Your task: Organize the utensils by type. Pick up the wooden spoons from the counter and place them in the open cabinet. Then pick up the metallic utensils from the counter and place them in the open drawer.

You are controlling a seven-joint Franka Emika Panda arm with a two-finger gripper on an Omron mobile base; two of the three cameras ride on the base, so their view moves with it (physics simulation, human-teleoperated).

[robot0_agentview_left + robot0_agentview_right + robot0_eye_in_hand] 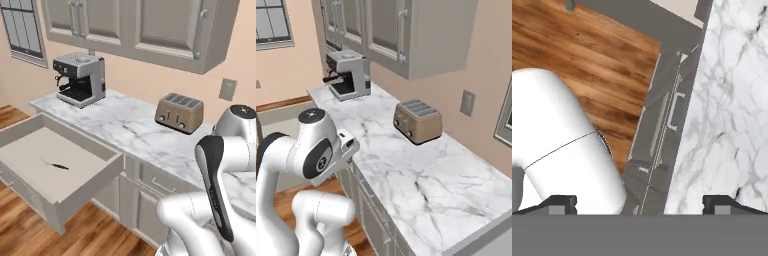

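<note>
Pale beige-grey deep drawer with low walls and a panelled front, pulled wide open at the near left of the left base view, below the bench edge. On its flat floor, one short thin utensil with a black handle and silvery tip, lying flat, well apart from every wall. Otherwise bare floor.

White marble bench with grey veins carrying a silver-and-black espresso machine at the far left and a bronze four-slot toaster further right, well apart from one another. Same pair on the bench in the right base view, machine far, toaster nearer.

Grey-beige wall cabinets with recessed-panel doors and vertical silver bar handles above the bench; doors shut in both base views.

Pincer released, tips spread wide with nothing between them, aimed down over the bench edge, the grey lower cabinet front and the brown wooden floor.
</note>
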